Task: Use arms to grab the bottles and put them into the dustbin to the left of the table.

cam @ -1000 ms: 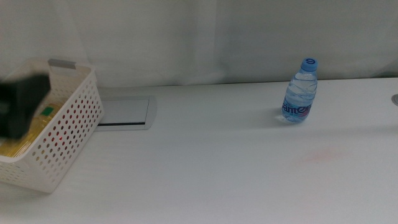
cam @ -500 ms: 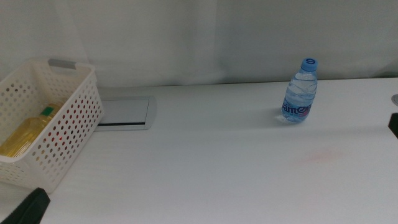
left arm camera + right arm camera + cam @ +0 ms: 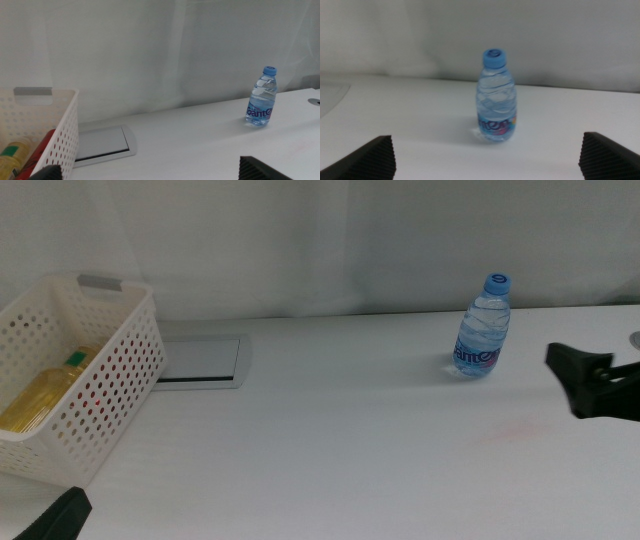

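The small water bottle [image 3: 484, 327] stands upright on the white counter [image 3: 340, 430], well to the right of the white perforated basket [image 3: 110, 380], with bare counter and a grey inset hatch [image 3: 200, 360] between them. The right tool [image 3: 590, 383] comes in from the right, near the bottle but not touching it; in its wrist view the jaws are spread wide, one at each side, with the bottle centred between them and further off. The left tool [image 3: 55, 518] shows only as a dark tip just in front of the basket; its wrist view shows its jaws wide apart and holding nothing.

The bottle looks light and thin-walled, clear ribbed plastic that would likely give under a hard squeeze, and smooth enough to slip. The best hold is probably across the labelled lower body, where it is widest, not the tapering neck under the blue cap [image 3: 495, 56]. The label [image 3: 259, 111] carries blue lettering with a touch of red; the brand cannot be read with certainty.

Inside the basket lie a yellow-liquid bottle [image 3: 40, 398] and something red [image 3: 36, 155] beside it.
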`<state>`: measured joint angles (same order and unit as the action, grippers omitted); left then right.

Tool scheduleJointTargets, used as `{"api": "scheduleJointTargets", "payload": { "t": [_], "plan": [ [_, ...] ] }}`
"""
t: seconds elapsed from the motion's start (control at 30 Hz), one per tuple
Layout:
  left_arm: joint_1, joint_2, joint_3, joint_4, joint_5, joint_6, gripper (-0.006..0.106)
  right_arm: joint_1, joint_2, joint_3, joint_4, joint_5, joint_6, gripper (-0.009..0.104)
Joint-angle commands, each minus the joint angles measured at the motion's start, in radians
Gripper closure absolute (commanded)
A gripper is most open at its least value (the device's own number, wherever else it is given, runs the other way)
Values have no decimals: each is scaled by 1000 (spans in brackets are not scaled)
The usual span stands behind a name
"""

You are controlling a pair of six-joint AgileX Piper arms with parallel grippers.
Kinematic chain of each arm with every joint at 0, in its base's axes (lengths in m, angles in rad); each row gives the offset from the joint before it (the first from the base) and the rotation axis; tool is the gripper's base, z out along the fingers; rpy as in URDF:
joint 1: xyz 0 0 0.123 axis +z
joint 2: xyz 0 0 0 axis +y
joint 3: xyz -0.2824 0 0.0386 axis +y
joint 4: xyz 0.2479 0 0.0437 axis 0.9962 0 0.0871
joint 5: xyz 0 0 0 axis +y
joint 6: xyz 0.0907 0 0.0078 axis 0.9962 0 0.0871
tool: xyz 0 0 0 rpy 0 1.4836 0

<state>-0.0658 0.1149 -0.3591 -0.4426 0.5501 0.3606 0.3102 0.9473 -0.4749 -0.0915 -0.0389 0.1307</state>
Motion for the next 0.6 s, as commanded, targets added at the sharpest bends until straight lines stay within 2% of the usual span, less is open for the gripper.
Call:
{"api": "scheduleJointTargets", "payload": {
  "t": [0.0,0.47,0.53,0.57],
  "plan": [
    [-4,9,5,-14,-1,-15,9,18,73,-22,-39,-48,-7,-8],
    [-4,9,5,-16,1,-15,9,21,410,-52,-45,-285,-31,-8],
    [-4,9,5,-16,1,-15,9,21,461,-52,-20,-315,-58,-8],
    [-4,9,5,-16,1,-15,9,21,503,-52,28,-344,-98,-8]
  ]
}}
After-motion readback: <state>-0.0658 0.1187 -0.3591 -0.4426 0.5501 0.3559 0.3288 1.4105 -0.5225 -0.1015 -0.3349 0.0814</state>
